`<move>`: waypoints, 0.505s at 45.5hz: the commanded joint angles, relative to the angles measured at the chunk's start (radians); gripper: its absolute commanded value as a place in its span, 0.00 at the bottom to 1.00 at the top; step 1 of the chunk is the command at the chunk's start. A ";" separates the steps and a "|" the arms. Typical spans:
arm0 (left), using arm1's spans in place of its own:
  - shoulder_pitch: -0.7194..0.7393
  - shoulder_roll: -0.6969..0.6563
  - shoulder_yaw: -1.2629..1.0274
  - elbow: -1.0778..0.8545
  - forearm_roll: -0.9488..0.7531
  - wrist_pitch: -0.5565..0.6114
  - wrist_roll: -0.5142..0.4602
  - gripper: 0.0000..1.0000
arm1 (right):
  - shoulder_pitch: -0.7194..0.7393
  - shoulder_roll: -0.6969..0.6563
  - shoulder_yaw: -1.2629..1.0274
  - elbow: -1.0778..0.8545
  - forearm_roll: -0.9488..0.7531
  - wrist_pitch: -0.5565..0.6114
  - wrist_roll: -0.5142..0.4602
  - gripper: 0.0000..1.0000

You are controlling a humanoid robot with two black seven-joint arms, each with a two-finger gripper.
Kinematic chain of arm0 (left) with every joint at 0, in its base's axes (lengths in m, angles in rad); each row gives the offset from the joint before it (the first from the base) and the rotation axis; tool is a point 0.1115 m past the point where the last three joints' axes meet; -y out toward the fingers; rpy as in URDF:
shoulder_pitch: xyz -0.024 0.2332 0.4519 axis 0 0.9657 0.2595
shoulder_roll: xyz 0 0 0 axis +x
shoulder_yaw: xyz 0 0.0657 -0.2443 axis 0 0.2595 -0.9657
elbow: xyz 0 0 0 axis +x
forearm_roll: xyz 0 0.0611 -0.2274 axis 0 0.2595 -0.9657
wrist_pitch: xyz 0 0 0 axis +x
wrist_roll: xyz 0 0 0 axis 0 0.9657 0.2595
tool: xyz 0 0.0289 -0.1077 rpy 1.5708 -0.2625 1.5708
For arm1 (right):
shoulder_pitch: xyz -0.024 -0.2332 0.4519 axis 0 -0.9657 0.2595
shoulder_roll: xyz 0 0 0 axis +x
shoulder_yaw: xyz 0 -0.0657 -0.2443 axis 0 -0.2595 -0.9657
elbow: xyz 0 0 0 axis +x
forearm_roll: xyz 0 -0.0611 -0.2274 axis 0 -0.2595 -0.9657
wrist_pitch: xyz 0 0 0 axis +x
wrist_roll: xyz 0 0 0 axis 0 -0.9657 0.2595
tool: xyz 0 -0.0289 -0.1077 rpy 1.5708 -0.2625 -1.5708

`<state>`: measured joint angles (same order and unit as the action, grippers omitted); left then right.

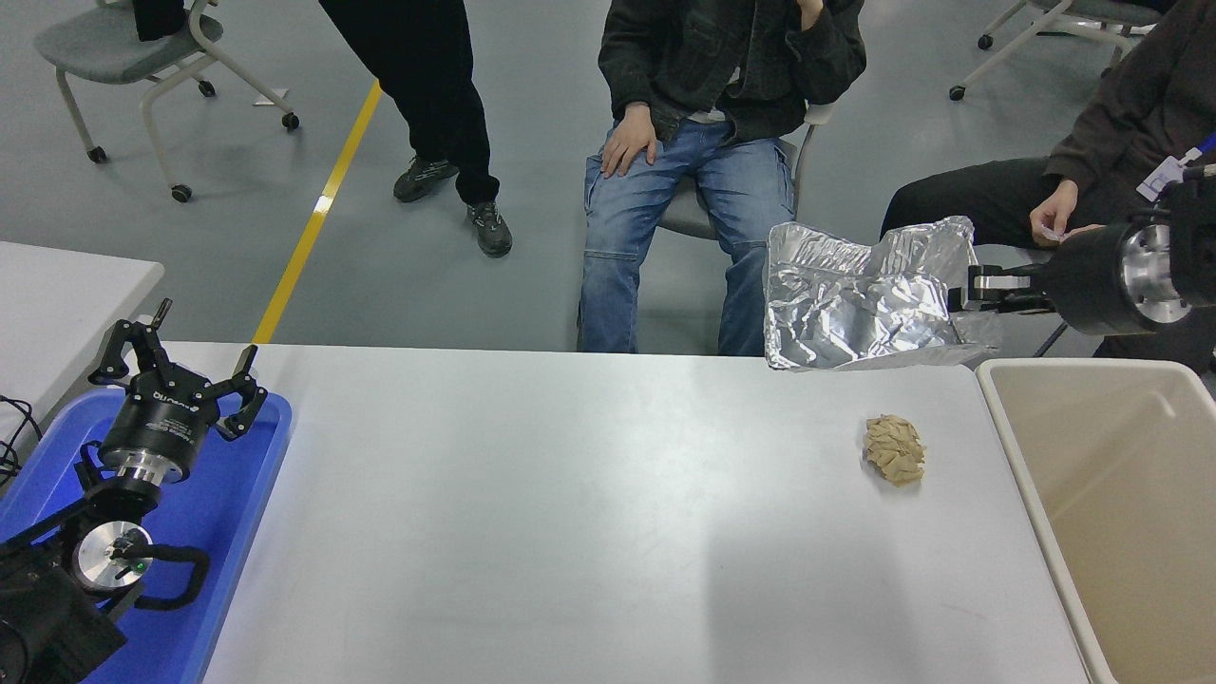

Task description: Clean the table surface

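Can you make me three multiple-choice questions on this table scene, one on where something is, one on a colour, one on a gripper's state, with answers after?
1. Where does the crumpled brown paper wad lie?
A. In the blue tray
B. On the table surface, near its right end
C. Inside the beige bin

2. What colour is the tray under the left gripper?
A. Blue
B. Red
C. Green

3. What is the right gripper doing?
A. Hanging open with nothing in it
B. Resting on the table
C. Shut on the foil bag, held in the air

Answers: 1 B, the wad sits on the white top left of the beige bin. 2 A, the tray is plainly blue. 3 C, the gripper pinches the bag's right edge, and the bag hangs above the table's far edge.
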<state>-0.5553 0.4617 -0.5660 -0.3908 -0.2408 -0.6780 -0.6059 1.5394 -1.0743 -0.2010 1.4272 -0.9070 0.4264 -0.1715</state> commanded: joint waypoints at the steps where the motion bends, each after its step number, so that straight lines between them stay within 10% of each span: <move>1: 0.000 0.000 0.000 0.000 0.000 0.000 0.000 1.00 | -0.077 -0.073 0.009 -0.114 -0.012 0.003 0.013 0.00; 23: 0.000 0.000 0.000 0.001 0.000 0.000 0.000 1.00 | -0.341 -0.165 0.009 -0.349 0.010 -0.104 0.176 0.00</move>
<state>-0.5553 0.4617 -0.5660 -0.3907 -0.2409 -0.6780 -0.6059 1.3397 -1.2050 -0.1932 1.2037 -0.9067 0.3880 -0.0757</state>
